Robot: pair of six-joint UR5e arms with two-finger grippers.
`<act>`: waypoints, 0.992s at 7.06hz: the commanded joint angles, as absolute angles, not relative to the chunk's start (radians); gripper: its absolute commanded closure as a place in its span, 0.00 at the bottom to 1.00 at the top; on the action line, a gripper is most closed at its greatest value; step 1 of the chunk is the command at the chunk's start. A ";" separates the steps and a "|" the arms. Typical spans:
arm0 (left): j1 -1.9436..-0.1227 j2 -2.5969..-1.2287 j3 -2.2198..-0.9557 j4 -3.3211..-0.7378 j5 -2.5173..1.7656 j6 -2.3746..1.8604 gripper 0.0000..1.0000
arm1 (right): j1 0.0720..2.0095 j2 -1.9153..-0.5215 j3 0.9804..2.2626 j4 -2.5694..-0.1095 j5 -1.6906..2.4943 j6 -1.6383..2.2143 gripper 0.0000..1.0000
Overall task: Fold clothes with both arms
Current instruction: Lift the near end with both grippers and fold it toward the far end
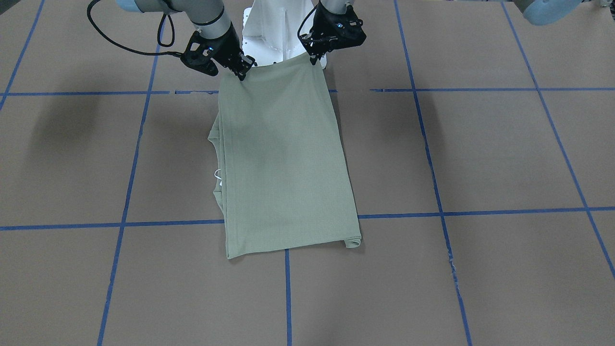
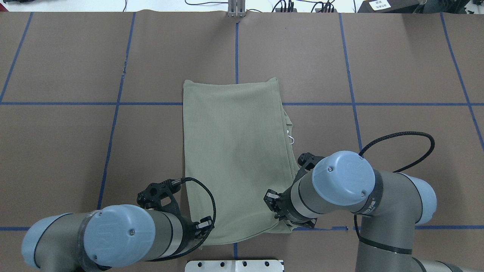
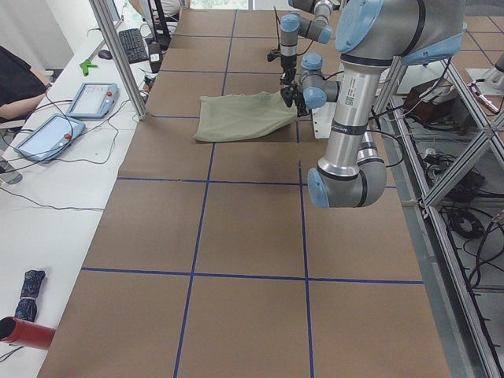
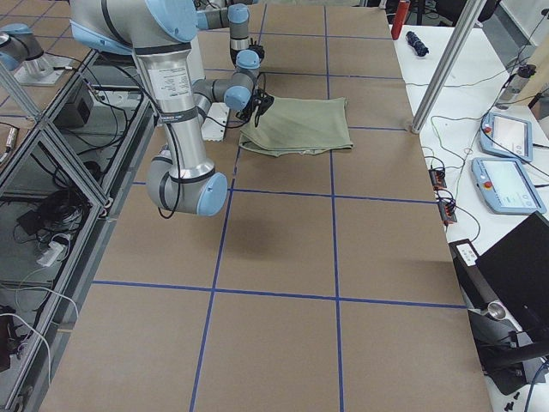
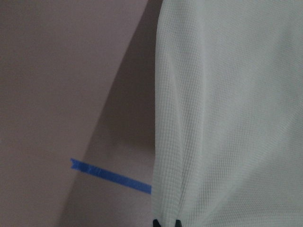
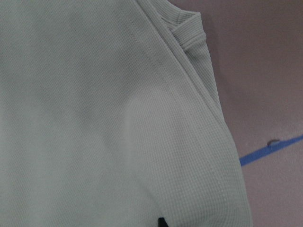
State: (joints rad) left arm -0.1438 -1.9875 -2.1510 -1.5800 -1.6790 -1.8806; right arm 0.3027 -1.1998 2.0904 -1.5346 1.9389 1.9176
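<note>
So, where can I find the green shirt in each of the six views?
Front-facing: green shirt, centre, slightly left.
Overhead: shirt, centre.
Exterior left: shirt, upper middle, small.
Exterior right: shirt, upper middle, small.
Left wrist: shirt fills the right half.
Right wrist: shirt fills the left and centre.
Shared landmark: the blue tape lines around it.
</note>
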 commanded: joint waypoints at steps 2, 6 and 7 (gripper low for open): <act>-0.206 -2.015 -2.172 -1.545 -1.683 -1.817 1.00 | 0.348 -1.192 2.085 -1.529 1.912 1.911 1.00; -0.472 -2.149 -1.932 -1.616 -1.689 -1.678 1.00 | 0.526 -0.998 1.865 -1.522 1.901 1.752 1.00; -0.498 -2.154 -1.851 -1.712 -1.690 -1.669 1.00 | 0.575 -0.941 1.786 -1.520 1.902 1.726 1.00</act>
